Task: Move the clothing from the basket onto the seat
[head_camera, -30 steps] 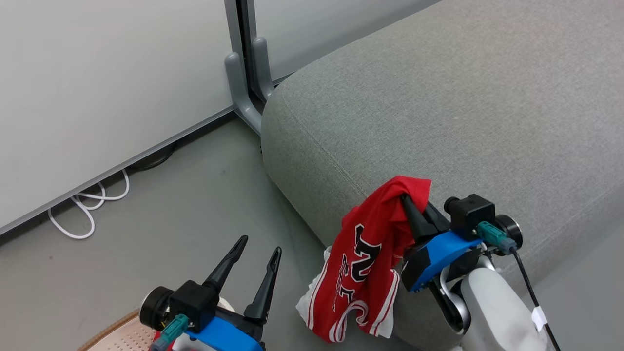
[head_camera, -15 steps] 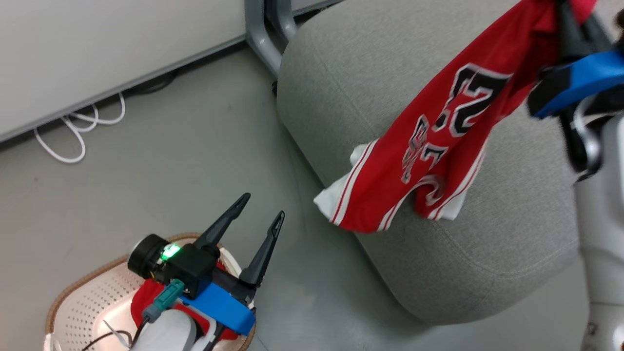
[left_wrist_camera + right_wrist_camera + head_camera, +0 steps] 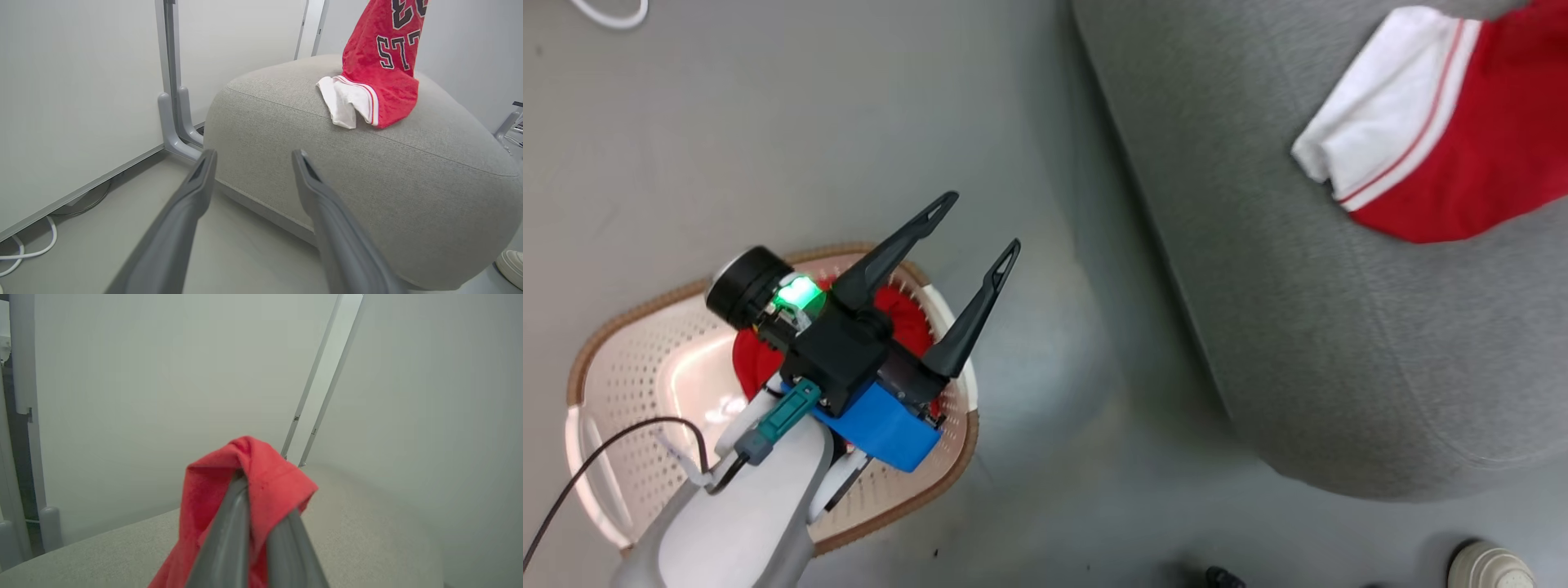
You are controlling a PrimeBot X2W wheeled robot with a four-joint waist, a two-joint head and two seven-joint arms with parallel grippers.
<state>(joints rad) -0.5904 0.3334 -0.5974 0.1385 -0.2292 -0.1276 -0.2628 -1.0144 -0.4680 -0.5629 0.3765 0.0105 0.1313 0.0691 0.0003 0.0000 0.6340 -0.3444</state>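
Observation:
My left gripper (image 3: 982,222) stands open above the cream basket (image 3: 582,359), nothing between its fingers. A red garment (image 3: 905,317) lies in the basket, partly hidden under the wrist. In the left wrist view that gripper (image 3: 253,154) points at the side of the grey seat (image 3: 408,183). The red jersey (image 3: 384,73) hangs from above, and its white striped sleeve end (image 3: 343,102) rests on the seat top. In the head view the jersey (image 3: 1486,163) lies at the seat's (image 3: 1339,327) upper right. My right gripper (image 3: 263,506) is shut on a fold of the jersey (image 3: 212,498), above the seat (image 3: 367,539).
Grey floor runs between basket and seat. A grey partition post (image 3: 171,102) with wall panels stands behind the seat's left end. A white cable (image 3: 24,253) lies along the wall base. A pale shoe (image 3: 510,265) shows at the seat's right foot.
The head view has swung down onto the basket. My right gripper has lifted the jersey from the seat's front edge up over its top. The left gripper stays open.

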